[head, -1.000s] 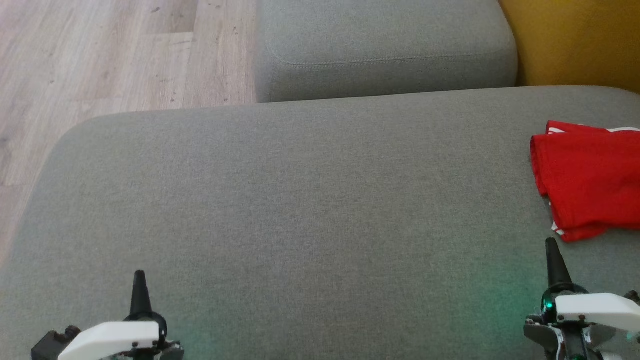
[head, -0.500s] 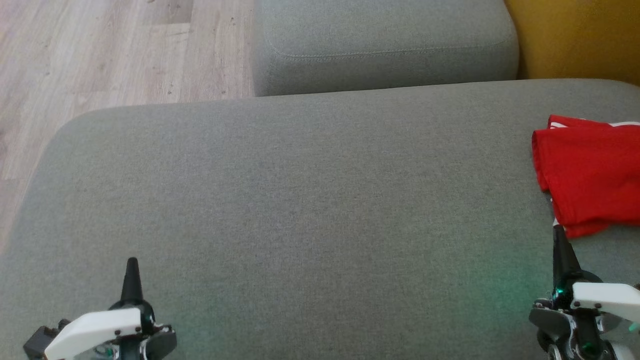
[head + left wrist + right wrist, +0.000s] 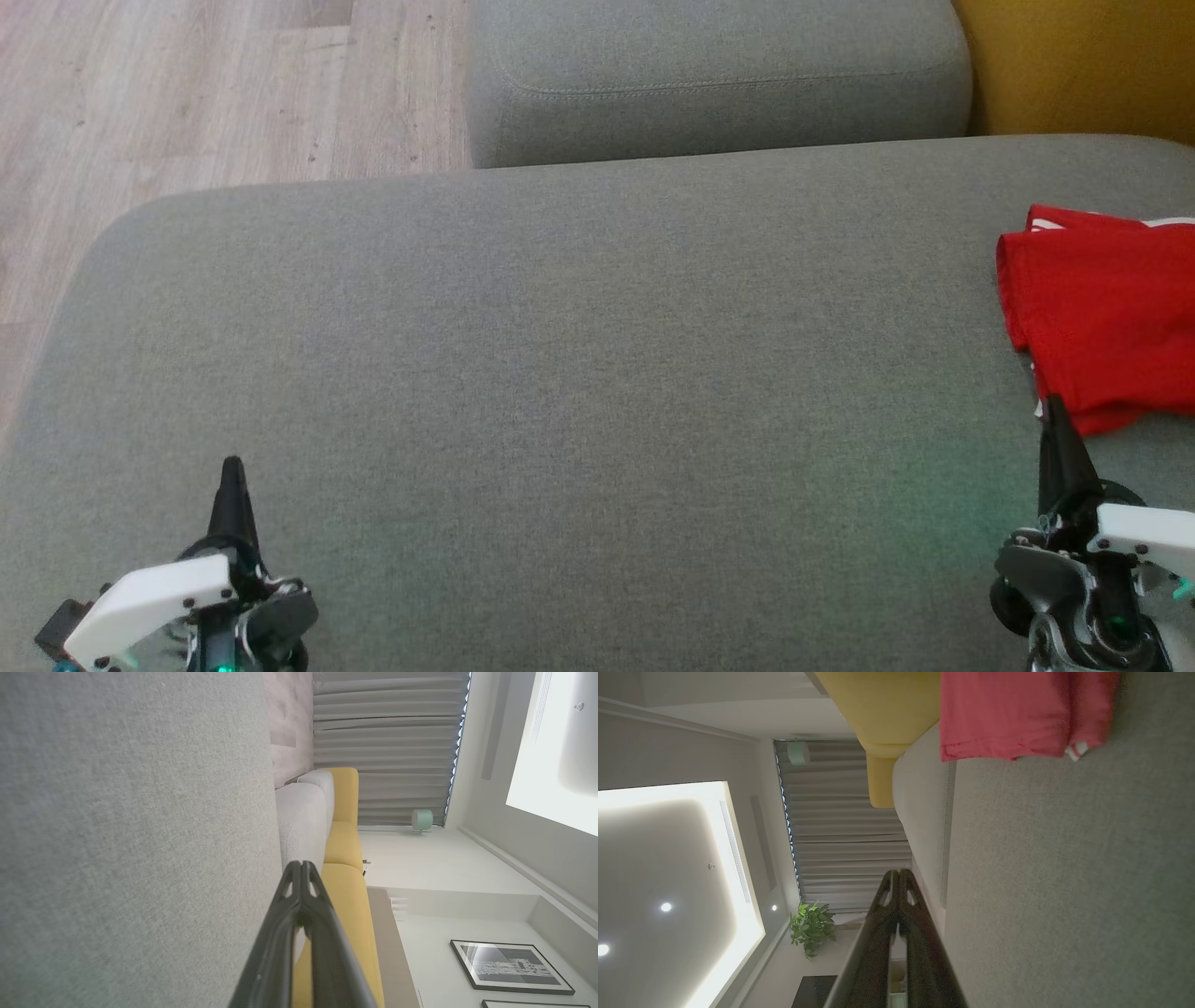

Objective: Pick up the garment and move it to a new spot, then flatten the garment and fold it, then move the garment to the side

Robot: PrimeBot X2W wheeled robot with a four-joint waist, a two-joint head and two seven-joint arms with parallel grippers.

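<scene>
Red garment (image 3: 1106, 317) lies just beyond the clenched right fingers (image 3: 1061, 457), perhaps touching; left fingers (image 3: 231, 499) clenched, well apart

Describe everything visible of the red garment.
The red garment is soft, thin-looking cloth with white trim at its edges, lying folded in flat layers, slightly rumpled, on the grey sofa cushion at the robot's far right; the head view cuts off its right part. The shut right gripper points at its near corner; contact cannot be told.
</scene>
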